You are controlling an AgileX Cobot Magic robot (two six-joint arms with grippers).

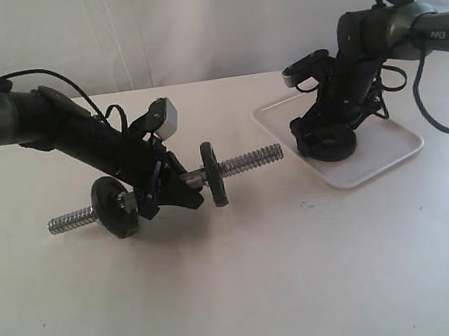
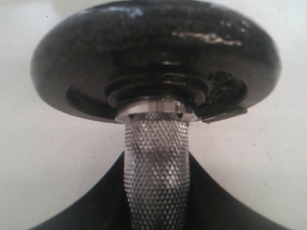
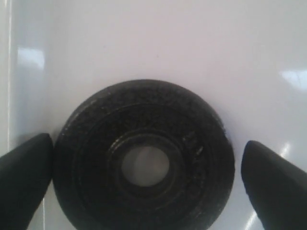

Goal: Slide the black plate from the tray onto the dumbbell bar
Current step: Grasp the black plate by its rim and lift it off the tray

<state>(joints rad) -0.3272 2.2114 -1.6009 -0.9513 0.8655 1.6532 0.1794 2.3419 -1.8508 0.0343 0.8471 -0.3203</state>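
Your right fingers [image 3: 26, 182] stand wide apart and hold nothing. They straddle the black plate [image 3: 86, 167], which lies flat in the tray [image 1: 386, 152] with its centre hole facing up. One finger sits just beside the plate's rim, and the other has a clear gap of white tray between it and the rim. Your left fingers [image 2: 100, 215] are clamped on the knurled middle of the dumbbell bar [image 1: 244, 163], which runs out between them in the left wrist view. Count three black plates in all: one in the tray and two on the bar. One loaded plate [image 1: 214, 184] is on the bar's tray-side half, and the other loaded plate [image 1: 115, 208] is on the half away from the tray. There is one bar and one tray. The bar is close to the tray, out on the bench [image 1: 248, 296], and it is tilted so that the threaded end toward the tray rides higher than the far end. The right arm [image 1: 380, 30] comes in above the tray and bends steeply down onto it. The left arm [image 1: 63, 122] slopes down toward the tray from the far side of the bench, with its wrist low over the bar.
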